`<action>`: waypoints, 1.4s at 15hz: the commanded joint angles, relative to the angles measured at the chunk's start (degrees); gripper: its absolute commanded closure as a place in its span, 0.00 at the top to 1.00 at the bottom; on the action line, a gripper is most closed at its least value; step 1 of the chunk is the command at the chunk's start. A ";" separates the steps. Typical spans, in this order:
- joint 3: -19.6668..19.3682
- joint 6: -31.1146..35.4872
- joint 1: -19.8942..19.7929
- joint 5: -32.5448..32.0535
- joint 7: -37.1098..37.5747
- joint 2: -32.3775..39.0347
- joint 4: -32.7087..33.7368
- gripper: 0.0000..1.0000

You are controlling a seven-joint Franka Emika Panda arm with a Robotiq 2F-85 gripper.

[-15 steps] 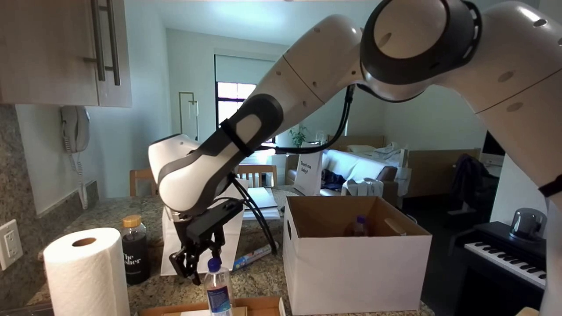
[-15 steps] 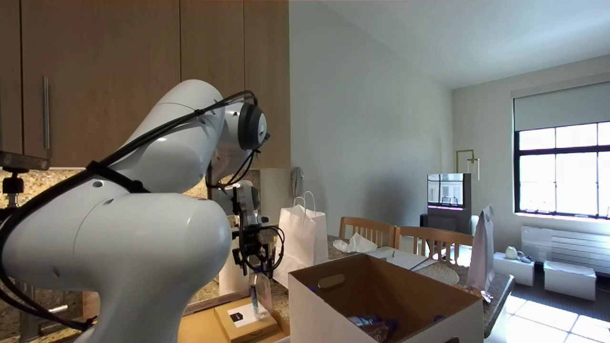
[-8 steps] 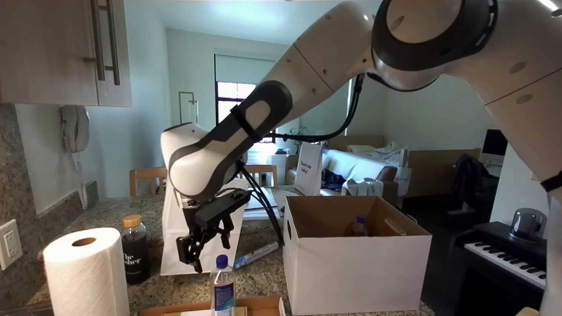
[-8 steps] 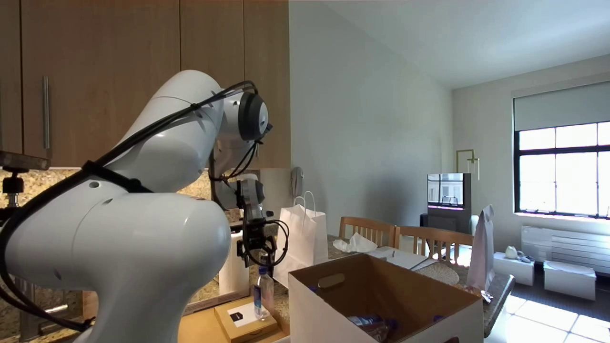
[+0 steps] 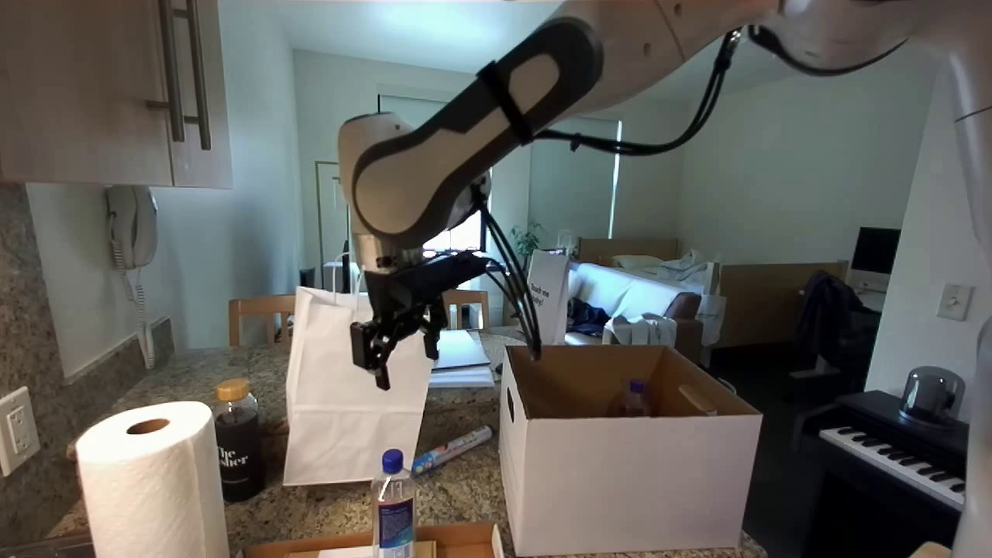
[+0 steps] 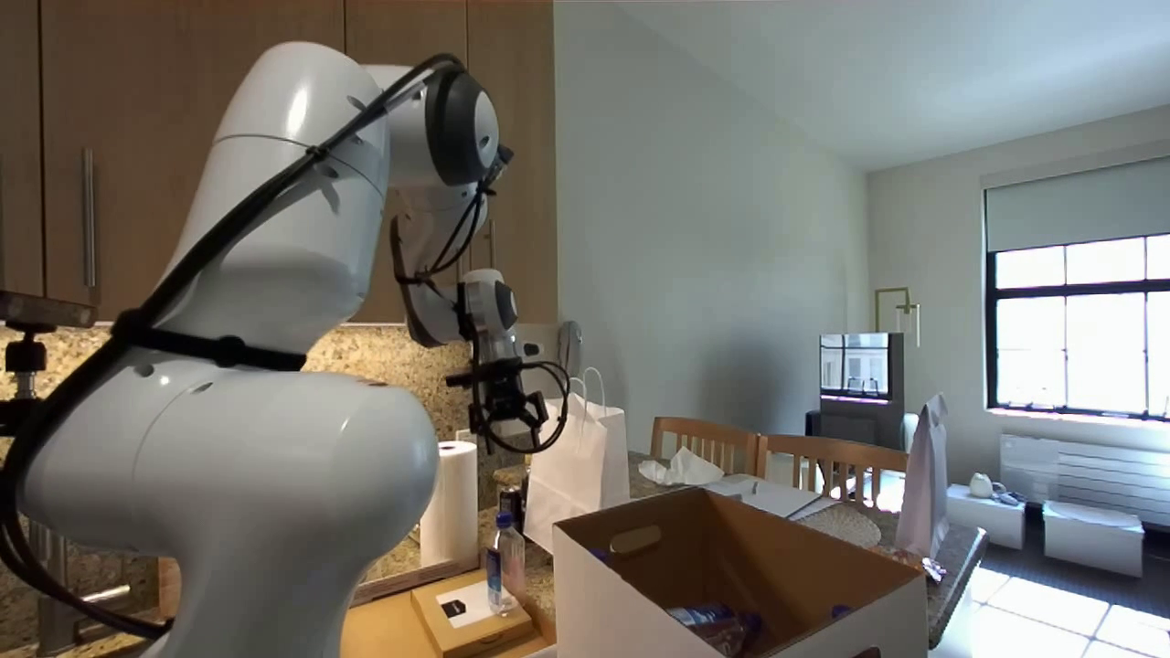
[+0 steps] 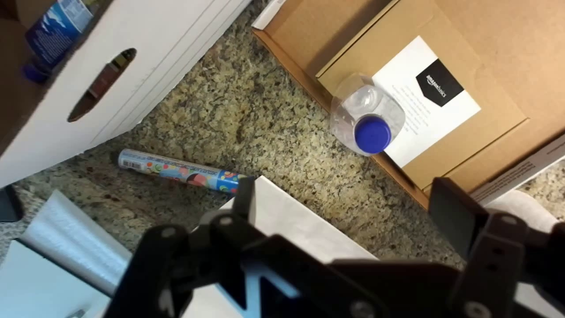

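My gripper (image 5: 406, 366) hangs in the air in both exterior views, in front of the white paper bag (image 5: 349, 442). In the wrist view its fingers (image 7: 452, 216) stand wide apart with nothing between them, so it is open. Below it a clear bottle (image 5: 394, 508) with a blue cap and blue label stands upright, apart from the fingers. From above, this bottle (image 7: 348, 110) is at the edge of a flat brown box (image 7: 481, 97) with a white label. A white carton (image 5: 632, 484) beside it holds several bottles, one showing a blue label (image 7: 55, 37) in the wrist view.
A colourful tube (image 7: 176, 171) lies on the granite counter between carton and bag. A paper towel roll (image 5: 151, 480) and a dark-sleeved bottle (image 5: 239, 449) with a yellow lid stand at the left in an exterior view. A shallow cardboard tray (image 6: 384, 626) holds the flat box.
The bottle was tilted with its cap at a finger and now stands upright, free. My gripper has opened wider and risen well above it, shifting toward the carton.
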 commanded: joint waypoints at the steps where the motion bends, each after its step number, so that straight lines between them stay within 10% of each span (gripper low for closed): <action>1: 0.83 2.22 -5.48 7.36 -5.13 -12.66 -9.47 1.00; 8: -6.32 1.14 -16.33 18.87 -12.04 -24.87 -18.53 1.00; 12: -12.08 16.94 -23.12 17.21 -13.08 -23.74 -25.86 1.00; 16: -18.55 17.11 -27.66 26.61 -22.31 -17.43 -22.05 1.00; 21: -19.56 18.62 -30.19 10.16 -10.81 -8.55 -15.94 1.00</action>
